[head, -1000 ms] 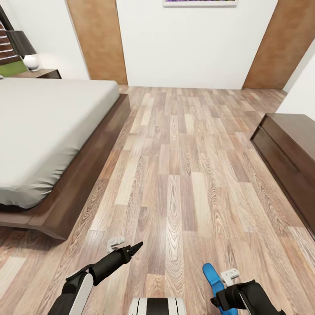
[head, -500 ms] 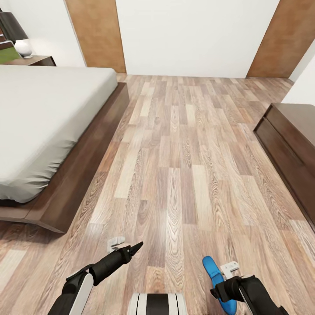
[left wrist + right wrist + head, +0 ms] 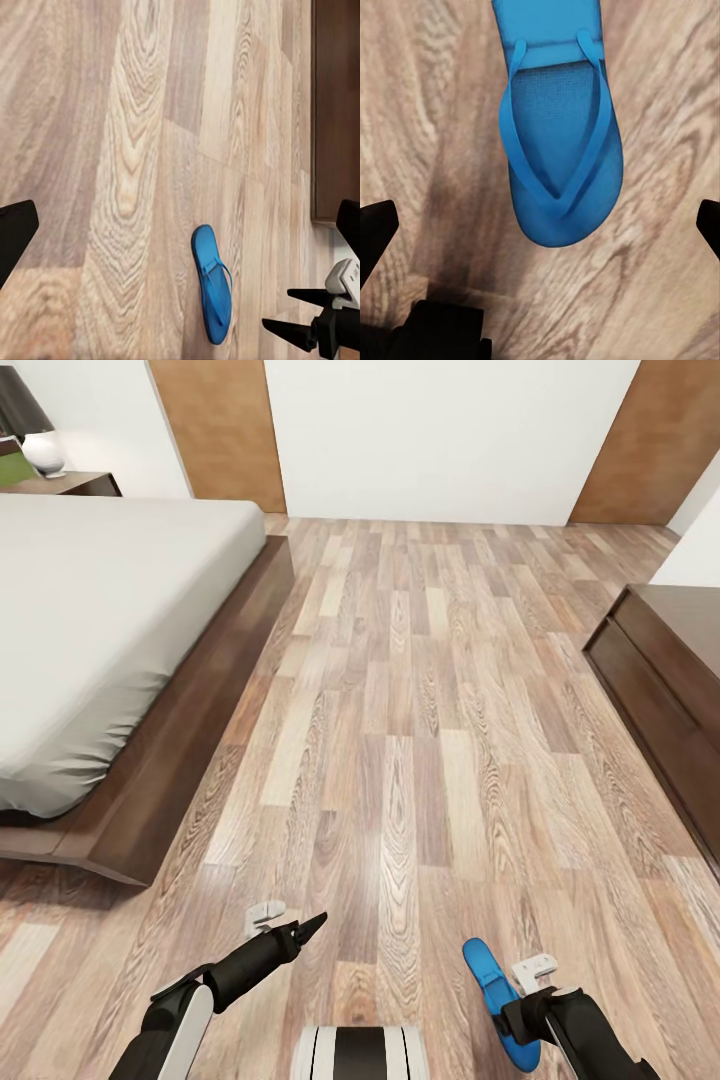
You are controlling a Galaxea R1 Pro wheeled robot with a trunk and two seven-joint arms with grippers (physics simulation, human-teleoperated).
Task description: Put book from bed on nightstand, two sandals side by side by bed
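Note:
One bright blue sandal (image 3: 489,977) lies flat on the wood floor close in front of me, also seen as the sandal (image 3: 211,284) and the sandal (image 3: 559,142). My right gripper (image 3: 517,1021) hovers right beside and above it, open, with the fingers (image 3: 376,234) spread wide and nothing between them. My left gripper (image 3: 303,930) hangs open over bare floor to the left, its fingers (image 3: 15,234) far apart. The bed (image 3: 110,620) runs along the left. A nightstand (image 3: 72,483) stands beyond it. The book and the other sandal are out of view.
A lamp (image 3: 34,432) stands on the nightstand. A low dark brown cabinet (image 3: 668,690) lines the right side. Light-brown wooden panels (image 3: 220,430) flank the white far wall. A wide strip of plank floor (image 3: 420,690) runs between bed and cabinet.
The whole view has shifted, so the bed and floor slid up in the picture. My right gripper moved slightly beside the sandal. The left gripper has held still.

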